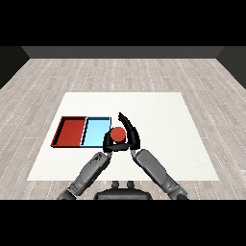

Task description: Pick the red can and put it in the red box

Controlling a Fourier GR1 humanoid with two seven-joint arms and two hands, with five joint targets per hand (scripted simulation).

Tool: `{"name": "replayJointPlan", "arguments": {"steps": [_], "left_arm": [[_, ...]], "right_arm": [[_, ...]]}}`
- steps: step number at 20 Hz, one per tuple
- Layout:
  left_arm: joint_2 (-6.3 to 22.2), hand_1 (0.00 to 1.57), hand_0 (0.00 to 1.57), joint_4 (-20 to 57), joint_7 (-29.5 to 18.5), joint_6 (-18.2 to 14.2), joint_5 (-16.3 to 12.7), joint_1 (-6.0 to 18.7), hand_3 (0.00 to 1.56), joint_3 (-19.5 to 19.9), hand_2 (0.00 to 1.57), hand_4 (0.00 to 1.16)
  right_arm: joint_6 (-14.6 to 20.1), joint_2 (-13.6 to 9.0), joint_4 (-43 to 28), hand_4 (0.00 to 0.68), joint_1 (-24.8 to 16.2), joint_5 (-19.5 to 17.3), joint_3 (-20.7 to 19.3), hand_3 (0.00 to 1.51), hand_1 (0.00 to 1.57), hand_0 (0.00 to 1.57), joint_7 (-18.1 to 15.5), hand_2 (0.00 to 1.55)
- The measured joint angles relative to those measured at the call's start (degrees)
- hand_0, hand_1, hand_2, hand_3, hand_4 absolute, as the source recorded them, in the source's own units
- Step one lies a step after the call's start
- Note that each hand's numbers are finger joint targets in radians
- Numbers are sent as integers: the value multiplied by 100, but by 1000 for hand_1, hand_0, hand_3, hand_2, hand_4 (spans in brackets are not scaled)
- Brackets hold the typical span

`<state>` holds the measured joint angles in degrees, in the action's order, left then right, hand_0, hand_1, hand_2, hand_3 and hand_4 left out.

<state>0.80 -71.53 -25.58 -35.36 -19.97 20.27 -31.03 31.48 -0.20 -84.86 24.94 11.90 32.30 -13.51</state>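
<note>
Midway: right hand (130,132) curls round red can (117,134) at frame centre, beside blue tray (96,129); red tray (71,130), centre-left, awaits it.

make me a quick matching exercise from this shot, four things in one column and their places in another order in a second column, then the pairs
Things:
1. red can
2. red tray
3. light blue tray
4. right hand

Places:
A. leftmost on the table
B. between the two hands
C. between the red tray and the can
D. curved along the can's right side

Pairs: 1-B, 2-A, 3-C, 4-D
</note>
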Motion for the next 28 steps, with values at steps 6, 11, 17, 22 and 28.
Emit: {"name": "replayJointPlan", "arguments": {"steps": [6,11,17,22,28], "left_arm": [[-18,1571,1571,44,43,-132,82,124,1480,-2,1571,1131],[-21,1571,1571,-77,76,-118,181,57,1460,172,1561,1132],[107,1571,1571,-177,295,47,326,134,1472,525,1571,1127],[399,1571,1571,-363,379,200,392,64,1479,953,1571,1126],[1134,1571,1571,-606,917,272,475,132,1495,1522,1571,1117]], "right_arm": [[-250,6,-123,0,-160,-77,-263,0,0,0,62,0],[-588,-121,-592,0,-485,-30,-587,0,0,0,243,0],[-924,-370,-1409,0,-1173,22,-868,0,0,0,198,0],[-1325,-681,-1915,0,-1580,382,-1388,0,0,0,238,0],[-1708,-1077,-2253,0,-2355,621,-1833,0,0,0,79,0]]}}
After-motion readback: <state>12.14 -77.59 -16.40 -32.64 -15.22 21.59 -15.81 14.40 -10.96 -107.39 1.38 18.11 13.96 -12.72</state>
